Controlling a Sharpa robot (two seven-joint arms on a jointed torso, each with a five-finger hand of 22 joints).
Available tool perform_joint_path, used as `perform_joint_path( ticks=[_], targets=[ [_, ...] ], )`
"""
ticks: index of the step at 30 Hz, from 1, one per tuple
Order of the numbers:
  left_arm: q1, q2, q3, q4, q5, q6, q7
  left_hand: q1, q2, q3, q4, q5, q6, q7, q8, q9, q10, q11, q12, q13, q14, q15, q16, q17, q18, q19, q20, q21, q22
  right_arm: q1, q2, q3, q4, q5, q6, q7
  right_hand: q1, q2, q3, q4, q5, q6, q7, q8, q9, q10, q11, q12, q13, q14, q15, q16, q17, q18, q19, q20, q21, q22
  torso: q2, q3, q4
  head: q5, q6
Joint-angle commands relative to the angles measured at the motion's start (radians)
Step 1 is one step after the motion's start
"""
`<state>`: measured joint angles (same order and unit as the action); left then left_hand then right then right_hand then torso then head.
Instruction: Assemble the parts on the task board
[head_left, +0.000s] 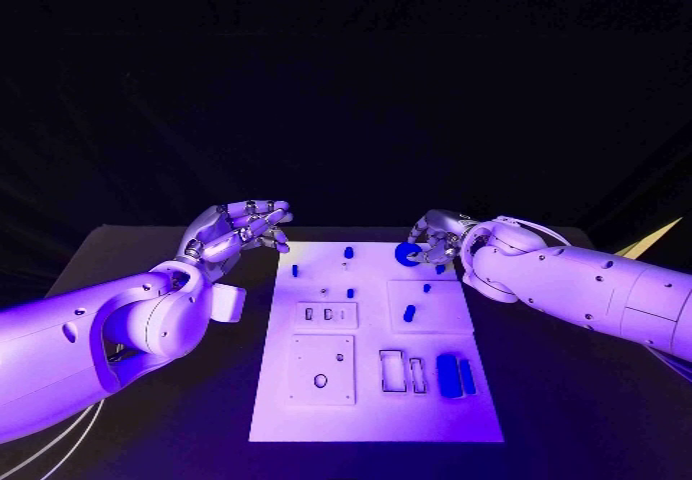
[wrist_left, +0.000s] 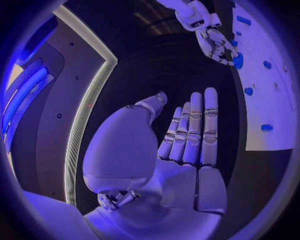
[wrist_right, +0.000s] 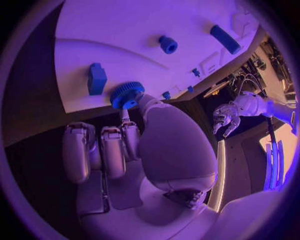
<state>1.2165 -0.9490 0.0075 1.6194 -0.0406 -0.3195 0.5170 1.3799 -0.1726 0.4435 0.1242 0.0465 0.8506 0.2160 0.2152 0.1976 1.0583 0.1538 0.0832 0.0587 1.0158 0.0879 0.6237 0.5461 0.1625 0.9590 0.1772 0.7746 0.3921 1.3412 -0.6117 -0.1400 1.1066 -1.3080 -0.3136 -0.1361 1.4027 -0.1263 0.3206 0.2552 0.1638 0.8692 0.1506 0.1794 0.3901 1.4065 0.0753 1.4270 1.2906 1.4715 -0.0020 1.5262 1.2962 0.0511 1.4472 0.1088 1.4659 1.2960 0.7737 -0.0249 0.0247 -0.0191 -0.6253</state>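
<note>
Up at the far right corner of the task board (head_left: 274, 400), the right hand (head_left: 440, 238) pinches a round blue gear (head_left: 410, 254) with a finely toothed rim between thumb and a fingertip, the other fingers curled beside it; in the right wrist view the gear (wrist_right: 127, 95) sits at the board's edge with its flat face turned towards the camera, though I cannot tell whether it touches the board. The left hand (head_left: 235, 230) hovers over the black desk (head_left: 144, 250) just off the board's far left corner, holding nothing, its silver fingers apart and lightly bent; the left wrist view shows them nearly straight, side by side. The board is a flat, smooth white rectangle, its long axis running near to far; raised square tiles sit on it, some with slots and a small oval hole. Near its right near corner a long rounded blue bar (head_left: 449, 375) lies with its long axis near to far, just beside narrow rectangular recesses (head_left: 392, 370); small blue pegs (head_left: 348, 252) stand along the far edge; a squarish blue block (wrist_right: 97, 78) lies close to the gear.
</note>
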Motion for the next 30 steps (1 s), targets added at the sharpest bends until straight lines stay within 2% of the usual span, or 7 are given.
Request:
perform_joint_path(
  ticks=[1, 6, 10, 14, 18, 25, 30],
  targets=[
    [0.001, 0.001, 0.001, 0.0, 0.0, 0.003, 0.001, -0.019, 0.0, 0.059, 0.001, 0.01, 0.002, 0.001, 0.009, 0.017, 0.007, 0.001, -0.011, 0.013, -0.012, -0.003, 0.021, 0.018, 0.02, -0.01, -0.003, 0.022, 0.015, 0.001, -0.008, 0.001, 0.035, -0.049, -0.093, -0.006, -0.022, -0.001, 0.063, -0.005, 0.0, 0.049, 0.004, 0.015, 0.018, 0.032, -0.006, 0.024, 0.102, 0.085, 0.0, 0.017, 0.212, -0.025, 0.062, -0.004, 0.026, 0.192, -0.001, -0.0003, -0.0005, 0.001, 0.002],
    [0.001, 0.001, 0.001, -0.003, 0.0, 0.003, 0.001, -0.019, 0.0, 0.059, 0.001, 0.01, 0.002, 0.001, 0.009, 0.017, 0.007, 0.001, -0.011, 0.013, -0.012, -0.003, 0.021, 0.018, 0.02, -0.01, -0.003, 0.022, 0.015, 0.007, -0.021, 0.001, 0.1, -0.124, -0.208, -0.021, -0.034, -0.013, 0.084, -0.015, 0.007, 0.06, 0.002, 0.016, 0.018, 0.042, -0.007, 0.03, 0.113, 0.085, -0.001, 0.018, 0.214, -0.027, 0.069, -0.005, 0.034, 0.201, -0.002, -0.0014, 0.0002, -0.001, 0.005],
    [0.001, 0.002, 0.001, -0.006, 0.0, 0.003, 0.001, -0.018, 0.001, 0.061, -0.001, 0.01, 0.002, 0.001, 0.009, 0.017, 0.006, 0.001, -0.011, 0.014, -0.012, -0.003, 0.022, 0.018, 0.02, -0.011, -0.003, 0.025, 0.016, 0.011, -0.027, 0.002, 0.161, -0.176, -0.247, -0.036, -0.043, -0.021, 0.103, -0.023, 0.019, 0.068, 0.0, 0.017, 0.017, 0.051, -0.009, 0.037, 0.124, 0.086, -0.003, 0.019, 0.216, -0.03, 0.074, -0.006, 0.04, 0.208, -0.002, -0.0018, 0.001, -0.002, 0.008],
    [0.001, 0.002, 0.001, -0.008, 0.0, 0.003, 0.001, -0.018, 0.001, 0.061, -0.001, 0.01, 0.002, 0.001, 0.009, 0.017, 0.006, 0.001, -0.011, 0.014, -0.012, -0.003, 0.022, 0.018, 0.02, -0.011, -0.003, 0.025, 0.016, 0.009, -0.018, 0.001, 0.203, -0.205, -0.246, -0.044, -0.046, -0.023, 0.106, -0.025, 0.019, 0.07, -0.001, 0.017, 0.017, 0.054, -0.009, 0.039, 0.128, 0.086, -0.003, 0.019, 0.216, -0.031, 0.076, -0.007, 0.044, 0.211, 0.0, -0.0006, 0.001, 0.0, 0.01],
    [0.001, 0.002, 0.001, -0.008, 0.0, 0.003, 0.001, -0.018, 0.001, 0.061, -0.001, 0.01, 0.002, 0.001, 0.009, 0.017, 0.006, 0.001, -0.011, 0.014, -0.012, -0.003, 0.022, 0.018, 0.02, -0.011, -0.003, 0.025, 0.016, 0.002, 0.0, -0.002, 0.22, -0.218, -0.235, -0.046, -0.047, -0.024, 0.108, -0.026, 0.018, 0.07, -0.001, 0.016, 0.017, 0.053, -0.009, 0.039, 0.128, 0.086, -0.003, 0.019, 0.217, -0.03, 0.076, -0.007, 0.043, 0.211, 0.0, -0.0009, 0.0002, 0.0, 0.01],
    [0.001, 0.006, 0.001, -0.01, 0.0, 0.004, 0.001, -0.018, 0.001, 0.061, -0.001, 0.01, 0.002, 0.001, 0.009, 0.017, 0.006, 0.001, -0.011, 0.014, -0.012, -0.003, 0.022, 0.018, 0.02, -0.011, -0.003, 0.025, 0.016, -0.023, 0.044, -0.01, 0.222, -0.223, -0.208, -0.046, -0.05, -0.026, 0.111, -0.027, 0.017, 0.069, -0.001, 0.015, 0.017, 0.055, -0.009, 0.04, 0.129, 0.086, -0.004, 0.019, 0.217, -0.031, 0.076, -0.007, 0.044, 0.212, 0.001, -0.0016, 0.0041, 0.001, 0.011],
    [0.001, 0.007, 0.001, -0.011, 0.0, 0.004, 0.001, -0.018, 0.001, 0.062, -0.001, 0.01, 0.002, 0.001, 0.009, 0.018, 0.007, 0.001, -0.01, 0.014, -0.012, -0.003, 0.023, 0.019, 0.02, -0.012, -0.003, 0.027, 0.017, -0.034, 0.068, -0.013, 0.213, -0.224, -0.195, -0.046, -0.051, -0.028, 0.114, -0.029, 0.018, 0.069, -0.001, 0.014, 0.016, 0.055, -0.009, 0.04, 0.13, 0.086, -0.004, 0.019, 0.217, -0.031, 0.076, -0.007, 0.044, 0.212, 0.002, -0.0011, 0.0031, 0.005, 0.01]
  ],
)
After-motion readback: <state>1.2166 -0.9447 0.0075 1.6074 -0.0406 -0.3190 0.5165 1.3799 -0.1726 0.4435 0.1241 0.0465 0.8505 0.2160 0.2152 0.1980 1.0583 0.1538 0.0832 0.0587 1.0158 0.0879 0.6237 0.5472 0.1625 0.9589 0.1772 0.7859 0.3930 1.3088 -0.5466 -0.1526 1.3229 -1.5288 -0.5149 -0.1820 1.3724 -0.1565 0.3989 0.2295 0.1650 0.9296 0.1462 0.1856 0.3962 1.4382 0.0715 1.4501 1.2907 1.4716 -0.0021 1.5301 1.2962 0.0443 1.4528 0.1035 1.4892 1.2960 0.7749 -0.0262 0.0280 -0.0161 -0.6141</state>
